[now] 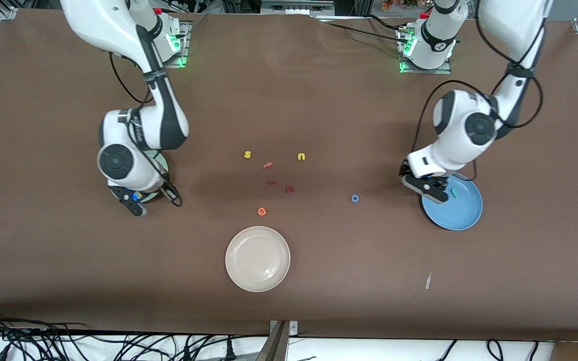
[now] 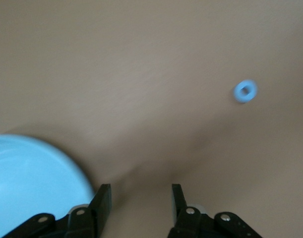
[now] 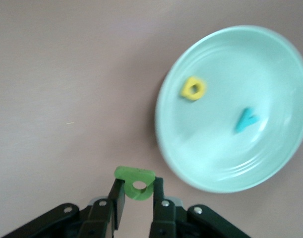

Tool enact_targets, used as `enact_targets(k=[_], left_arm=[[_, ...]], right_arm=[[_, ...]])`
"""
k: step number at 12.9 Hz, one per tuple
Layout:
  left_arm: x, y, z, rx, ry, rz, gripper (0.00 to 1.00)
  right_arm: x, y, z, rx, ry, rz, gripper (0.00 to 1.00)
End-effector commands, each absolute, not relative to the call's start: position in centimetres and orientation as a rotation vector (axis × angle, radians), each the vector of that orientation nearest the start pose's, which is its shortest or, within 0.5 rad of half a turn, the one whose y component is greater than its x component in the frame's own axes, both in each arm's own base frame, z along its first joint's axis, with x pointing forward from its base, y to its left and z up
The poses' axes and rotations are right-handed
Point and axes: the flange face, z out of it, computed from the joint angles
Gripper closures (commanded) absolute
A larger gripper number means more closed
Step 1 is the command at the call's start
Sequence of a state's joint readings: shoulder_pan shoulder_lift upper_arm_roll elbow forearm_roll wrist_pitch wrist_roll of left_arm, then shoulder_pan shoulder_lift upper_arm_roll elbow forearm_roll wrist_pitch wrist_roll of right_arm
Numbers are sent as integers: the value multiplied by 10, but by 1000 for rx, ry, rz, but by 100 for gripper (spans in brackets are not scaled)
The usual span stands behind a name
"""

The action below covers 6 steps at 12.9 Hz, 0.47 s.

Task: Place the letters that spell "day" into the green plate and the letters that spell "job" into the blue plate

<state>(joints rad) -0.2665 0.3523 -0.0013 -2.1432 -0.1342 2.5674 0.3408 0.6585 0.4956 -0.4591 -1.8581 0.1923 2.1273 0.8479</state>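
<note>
My right gripper [image 3: 136, 196] is shut on the dark green "d" [image 3: 135, 182], above the table just beside the green plate [image 3: 225, 163]. In that plate lie the yellow "a" [image 3: 193, 88] and the teal "y" [image 3: 246, 119]. In the front view the right arm hides most of the green plate [image 1: 162, 163]. My left gripper [image 2: 141, 198] hangs open and holds nothing, at the rim of the blue plate [image 2: 27, 183]. A teal letter [image 1: 453, 192] lies in the blue plate [image 1: 462, 215]. The blue ring "o" [image 1: 354, 198] lies on the table toward the middle.
Mid-table lie a yellow "s" [image 1: 247, 155], a salmon "f" [image 1: 268, 164], a yellow "u" [image 1: 301, 157], two dark red letters [image 1: 290, 189] and an orange "e" [image 1: 262, 211]. A cream-white plate [image 1: 257, 258] sits nearer the front camera.
</note>
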Motion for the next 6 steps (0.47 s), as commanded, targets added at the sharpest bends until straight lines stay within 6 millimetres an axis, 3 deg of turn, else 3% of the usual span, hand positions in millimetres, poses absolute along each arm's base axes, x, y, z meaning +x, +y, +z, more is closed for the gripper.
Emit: enact_targets(k=[1,2,3,4,5,6], left_arm=[[585,-186,233,-3155,739,-165,43],[590,-203,232,-3172,721,-179,42],[591,-219,230,-3186,697,-183,43],[589,-231,226,-3198,656,-175,43],[584,-244,220,-3208,622,-153,43],[583,-259,218,-3209,616,-158,43]], right_arm=[[563,101,263,-3065,977,206,86],[551,79,254,-3074,923,178,85],[539,64,242,-3084,880,141,74],[533,60,234,-3088,867,104,45],[531,59,230,-3095,865,115,0],[530,59,231,-3094,867,133,0]])
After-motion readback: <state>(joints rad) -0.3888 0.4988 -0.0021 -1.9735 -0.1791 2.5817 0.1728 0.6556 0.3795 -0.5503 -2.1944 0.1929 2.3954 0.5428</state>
